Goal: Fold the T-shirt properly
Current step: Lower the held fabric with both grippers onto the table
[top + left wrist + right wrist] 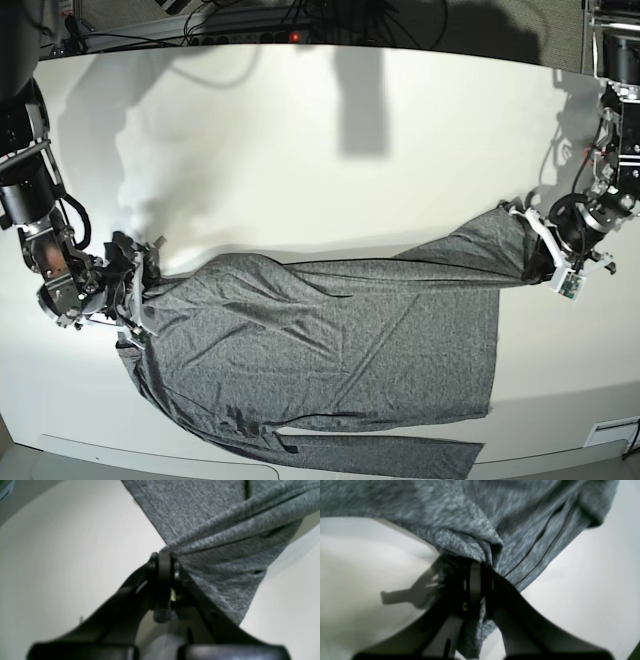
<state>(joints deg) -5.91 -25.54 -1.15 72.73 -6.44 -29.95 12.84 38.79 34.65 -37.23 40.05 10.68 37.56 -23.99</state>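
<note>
The heather-grey T-shirt (330,350) lies stretched across the near half of the white table (300,140), with a long sleeve trailing along the front edge. My left gripper (530,250), on the base view's right, is shut on a bunched corner of the shirt (212,530); its jaws (163,557) pinch the fabric. My right gripper (135,285), on the base view's left, is shut on the opposite end of the shirt (480,530); fabric hangs down between its jaws (475,567). Both hold the cloth taut between them, slightly off the table.
Cables and a power strip (250,30) run along the table's far edge. The far half of the table is bare white surface. The table's front edge (150,455) lies just below the shirt's lower hem.
</note>
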